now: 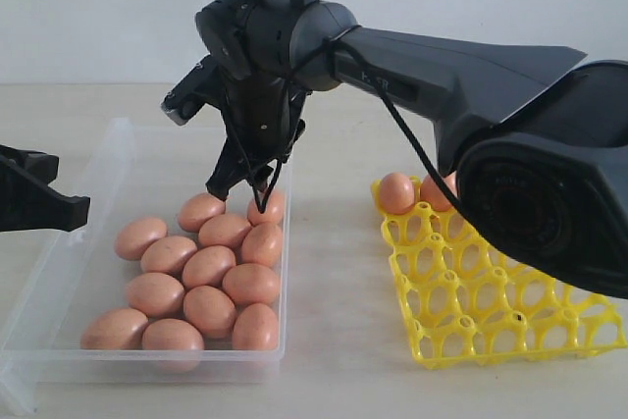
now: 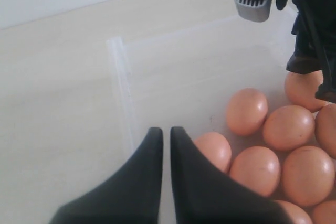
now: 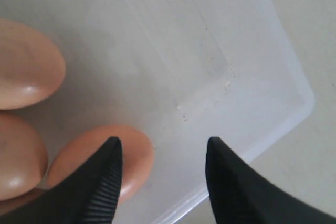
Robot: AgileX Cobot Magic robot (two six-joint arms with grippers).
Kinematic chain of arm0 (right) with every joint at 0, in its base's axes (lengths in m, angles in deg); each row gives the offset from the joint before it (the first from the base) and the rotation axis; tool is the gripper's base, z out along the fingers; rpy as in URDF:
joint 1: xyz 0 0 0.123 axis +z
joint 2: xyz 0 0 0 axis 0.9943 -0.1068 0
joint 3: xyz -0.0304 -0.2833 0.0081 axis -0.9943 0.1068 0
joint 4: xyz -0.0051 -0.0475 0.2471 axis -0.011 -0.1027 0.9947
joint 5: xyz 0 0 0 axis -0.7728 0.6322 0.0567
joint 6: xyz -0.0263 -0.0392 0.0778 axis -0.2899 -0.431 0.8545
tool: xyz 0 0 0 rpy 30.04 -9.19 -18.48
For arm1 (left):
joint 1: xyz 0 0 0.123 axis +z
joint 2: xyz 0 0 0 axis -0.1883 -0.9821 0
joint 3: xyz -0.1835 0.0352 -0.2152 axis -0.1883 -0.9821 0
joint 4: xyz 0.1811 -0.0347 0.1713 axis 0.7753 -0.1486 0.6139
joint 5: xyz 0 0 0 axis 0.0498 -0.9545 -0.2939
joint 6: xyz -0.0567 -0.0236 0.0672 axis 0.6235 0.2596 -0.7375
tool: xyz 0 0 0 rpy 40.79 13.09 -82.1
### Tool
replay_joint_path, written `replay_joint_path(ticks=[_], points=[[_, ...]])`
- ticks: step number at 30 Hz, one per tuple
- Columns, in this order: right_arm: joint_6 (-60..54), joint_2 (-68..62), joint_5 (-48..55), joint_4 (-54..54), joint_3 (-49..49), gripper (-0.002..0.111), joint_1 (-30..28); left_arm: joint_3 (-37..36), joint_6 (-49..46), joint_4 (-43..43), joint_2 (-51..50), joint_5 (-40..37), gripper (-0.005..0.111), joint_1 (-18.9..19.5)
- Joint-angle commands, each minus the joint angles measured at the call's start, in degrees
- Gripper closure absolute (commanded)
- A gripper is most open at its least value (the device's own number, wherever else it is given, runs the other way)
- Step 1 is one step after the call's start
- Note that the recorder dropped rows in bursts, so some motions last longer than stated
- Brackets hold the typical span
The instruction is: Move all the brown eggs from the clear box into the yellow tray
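Overall light: bright, even, diffuse; the pale wall and table come close to washing out.
Source: appears overhead; small soft highlights sit on the upper faces of the brown eggs.
Shadows: faint and soft-edged; a weak grey patch lies on the clear box floor below the right gripper, and a thin one under the yellow tray.
Glare: mild sheen along the box walls.
Exposure: the black right arm loses surface detail.
Focus, left wrist view: left gripper soft-edged, eggs fairly sharp.
Focus, right wrist view: nearest eggs blurred, finger ridges legible.
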Motion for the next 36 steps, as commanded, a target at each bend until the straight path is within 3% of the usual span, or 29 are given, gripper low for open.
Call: replay_joint_path(ticks=[1, 11, 26, 34, 36], points=[[0.07, 0.65, 2.71, -1.12, -0.26, 0.063, -0.08, -0.12, 0.67, 0.25, 0.5, 0.31, 0.103, 0.19], [1.26, 1.26, 4.08, -4.65, -0.26, 0.063, -0.08, -0.12, 0.67, 3.55, 0.5, 0.31, 0.103, 0.19], [4.82, 3.59, 4.09, -6.65, -0.26, 0.063, -0.19, -0.31, 1.79, -1.5, 0.5, 0.33, 0.103, 0.19], [11.04, 3.59, 2.97, -11.36, -0.26, 0.063, -0.19, -0.31, 1.79, -1.5, 0.5, -1.8, 0.103, 0.19], [16.87, 3.59, 1.55, -10.99, -0.26, 0.063, -1.21, -0.31, 1.79, -1.5, 0.5, -1.8, 0.103, 0.19]])
